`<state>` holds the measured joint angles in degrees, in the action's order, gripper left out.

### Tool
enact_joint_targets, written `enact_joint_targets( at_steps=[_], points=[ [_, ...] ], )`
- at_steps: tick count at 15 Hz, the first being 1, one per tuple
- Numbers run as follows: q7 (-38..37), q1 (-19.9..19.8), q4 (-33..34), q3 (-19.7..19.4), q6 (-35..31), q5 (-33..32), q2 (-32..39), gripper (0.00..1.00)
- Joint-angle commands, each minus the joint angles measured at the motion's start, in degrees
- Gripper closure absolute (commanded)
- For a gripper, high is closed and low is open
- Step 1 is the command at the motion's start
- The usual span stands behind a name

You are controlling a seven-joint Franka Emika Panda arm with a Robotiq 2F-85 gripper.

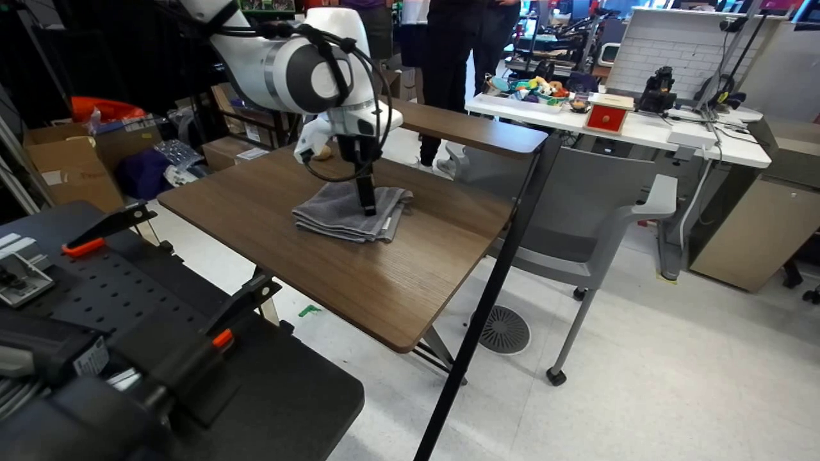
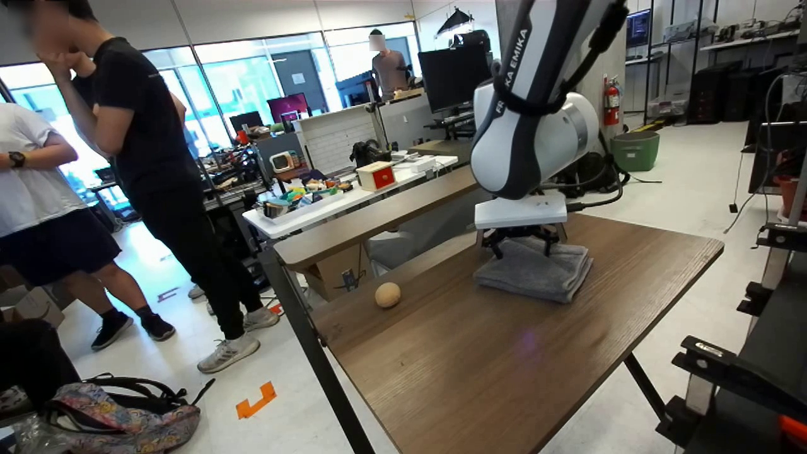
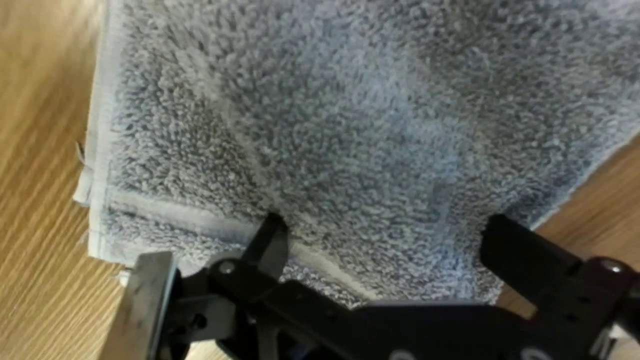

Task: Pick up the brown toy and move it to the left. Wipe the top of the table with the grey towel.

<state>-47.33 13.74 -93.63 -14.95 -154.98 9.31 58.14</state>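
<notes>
Step in hand, as judged: gripping for the wipe. The black two-fingered gripper [image 3: 385, 222] stands over the folded grey terry towel [image 2: 531, 276], fingers apart; pinch several layers, then sweep flat without bunching. Count: one gripper, one towel, one dark brown wood-grain table [image 2: 473, 369] beneath the towel, one round tan-brown toy [image 2: 388, 295] well apart from the towel.

There is one brown table [image 2: 492, 372], one grey towel [image 2: 533, 274], one brown toy [image 2: 388, 295], one gripper [image 3: 383, 221]; far right in an exterior view, one green bin [image 2: 635, 152], one fire extinguisher [image 2: 611, 103].
</notes>
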Motion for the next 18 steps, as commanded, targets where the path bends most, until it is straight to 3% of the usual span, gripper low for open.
enact_joint_targets(
  at_steps=[1, 8, 11, 16, 18],
  points=[
    [-6.21, -3.57, 7.57, -3.69, -3.85, 0.25, 7.38, 0.0],
    [-19.78, -5.94, 16.0, -9.87, -3.88, -0.38, 14.01, 0.0],
    [-20.14, -6.35, 16.43, -5.59, -5.38, -0.07, 12.47, 0.0],
    [-17.27, -6.1, 17.34, 4.58, -13.42, 1.77, 10.45, 0.0],
    [-16.88, -6.49, 18.87, 8.38, -12.47, 2.59, 10.72, 0.0]
  ],
)
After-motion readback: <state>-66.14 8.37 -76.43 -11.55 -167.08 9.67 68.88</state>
